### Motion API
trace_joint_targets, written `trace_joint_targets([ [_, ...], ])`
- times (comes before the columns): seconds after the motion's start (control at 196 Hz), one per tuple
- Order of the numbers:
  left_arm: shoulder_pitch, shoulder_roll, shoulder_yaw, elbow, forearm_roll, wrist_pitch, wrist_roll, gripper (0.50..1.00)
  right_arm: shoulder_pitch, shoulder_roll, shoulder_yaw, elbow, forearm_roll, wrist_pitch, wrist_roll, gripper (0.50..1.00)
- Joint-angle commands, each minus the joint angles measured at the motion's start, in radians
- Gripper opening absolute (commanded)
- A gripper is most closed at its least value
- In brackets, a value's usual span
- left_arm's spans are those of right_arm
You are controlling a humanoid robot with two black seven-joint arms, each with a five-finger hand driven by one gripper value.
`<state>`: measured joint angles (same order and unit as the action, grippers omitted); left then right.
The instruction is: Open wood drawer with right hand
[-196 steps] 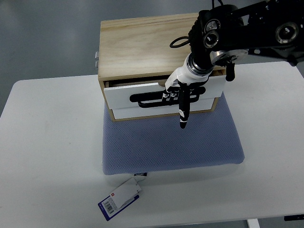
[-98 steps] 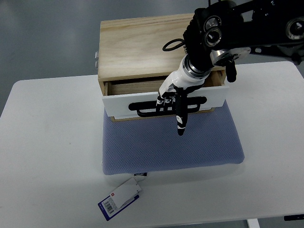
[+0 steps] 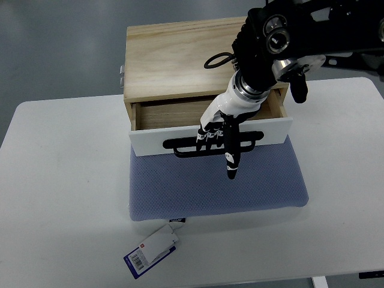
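Since the earlier frame the drawer [image 3: 210, 123] slides further out of the wooden box [image 3: 180, 57] at the tabletop's far edge. We see the right hand [image 3: 222, 135] hooked on its black handle [image 3: 180, 145]; next, pull steadily nearer.

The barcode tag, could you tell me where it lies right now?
In the top view, the barcode tag lies on the white table, near the front edge, just beyond the blue cushion's front-left corner.

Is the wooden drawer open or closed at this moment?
Open: the drawer is partly out, wood interior visible behind its white front. The right hand is hooked on its handle.
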<state>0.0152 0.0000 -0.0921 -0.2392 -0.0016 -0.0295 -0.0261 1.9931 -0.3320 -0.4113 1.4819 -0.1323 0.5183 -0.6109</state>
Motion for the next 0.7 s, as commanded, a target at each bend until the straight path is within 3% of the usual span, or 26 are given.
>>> trace_joint_targets([
  [0.0,0.0,0.0,0.0,0.0,0.0,0.0,0.0,1.0,0.006,-0.013,0.0,0.017,0.0,0.012,0.0,0.944],
  [0.694,0.0,0.0,0.0,0.001,0.0,0.0,0.0,1.0,0.021,-0.059,0.008,0.067,0.039,0.069,0.003,0.944],
])
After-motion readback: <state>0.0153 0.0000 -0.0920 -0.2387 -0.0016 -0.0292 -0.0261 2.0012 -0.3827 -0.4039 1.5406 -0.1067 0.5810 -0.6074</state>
